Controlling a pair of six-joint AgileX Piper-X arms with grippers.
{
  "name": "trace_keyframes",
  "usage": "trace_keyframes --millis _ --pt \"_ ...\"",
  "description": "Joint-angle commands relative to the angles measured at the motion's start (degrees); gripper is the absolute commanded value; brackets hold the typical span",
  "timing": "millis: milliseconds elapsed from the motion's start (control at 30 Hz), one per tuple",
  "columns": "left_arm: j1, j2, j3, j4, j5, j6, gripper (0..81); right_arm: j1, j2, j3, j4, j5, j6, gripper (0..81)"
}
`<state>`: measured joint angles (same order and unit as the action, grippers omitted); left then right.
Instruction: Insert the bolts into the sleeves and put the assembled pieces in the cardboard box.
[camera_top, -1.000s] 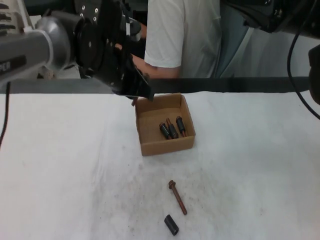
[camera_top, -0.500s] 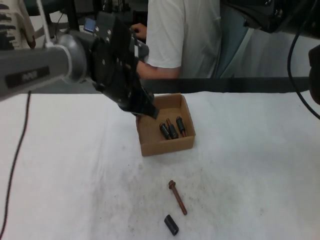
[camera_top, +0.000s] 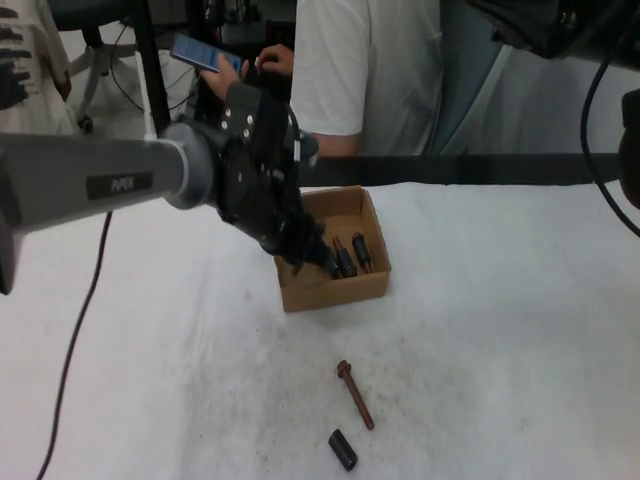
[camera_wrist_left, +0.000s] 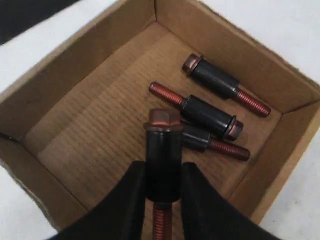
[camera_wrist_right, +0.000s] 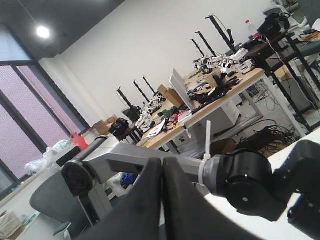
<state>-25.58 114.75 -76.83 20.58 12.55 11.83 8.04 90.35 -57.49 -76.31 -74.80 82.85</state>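
White bench (camera_top: 500, 330); copper-red bolt (camera_wrist_left: 161, 119) in black sleeve (camera_wrist_left: 162, 162).

The box (camera_wrist_left: 90, 130) is rough matt cardboard; each bolt (camera_wrist_left: 162, 119) is coppery metal, each sleeve (camera_wrist_left: 162, 162) smooth matt black.

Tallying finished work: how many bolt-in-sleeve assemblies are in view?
4. Three assemblies lie in the cardboard box, one partly hidden; a fourth sits clamped in the left gripper over the box.
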Motion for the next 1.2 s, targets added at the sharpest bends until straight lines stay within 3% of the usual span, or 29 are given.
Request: trace_keyframes --millis 0,500,967,1067,1167 --pt "-0.09 -0.24 -0.66 -0.91 0.01 -0.35 0.3 -0.03 -0.79 -0.1 -1.34 -0.45 0.85 0.8" --pt "2.77 0.69 -0.82 2.02 -1.31 -0.08 0.3 -0.03 -0.79 -0.1 -1.34 -0.45 0.85 0.8" --pt "2.92 0.81 -1.23 7.37 1.74 3.18 0.3 -0.03 -0.79 -0.1 -1.34 -0.45 0.85 0.8" --pt "2.92 0.81 -1.62 7.94 5.05 3.18 11.1 -0.03 -0.79 -0.1 -1.34 -0.45 0.85 0.8" --pt "2.92 0.81 -2.34 7.99 5.05 3.18 34.5 -0.03 -0.79 -0.1 -1.34 -0.45 0.85 0.8"
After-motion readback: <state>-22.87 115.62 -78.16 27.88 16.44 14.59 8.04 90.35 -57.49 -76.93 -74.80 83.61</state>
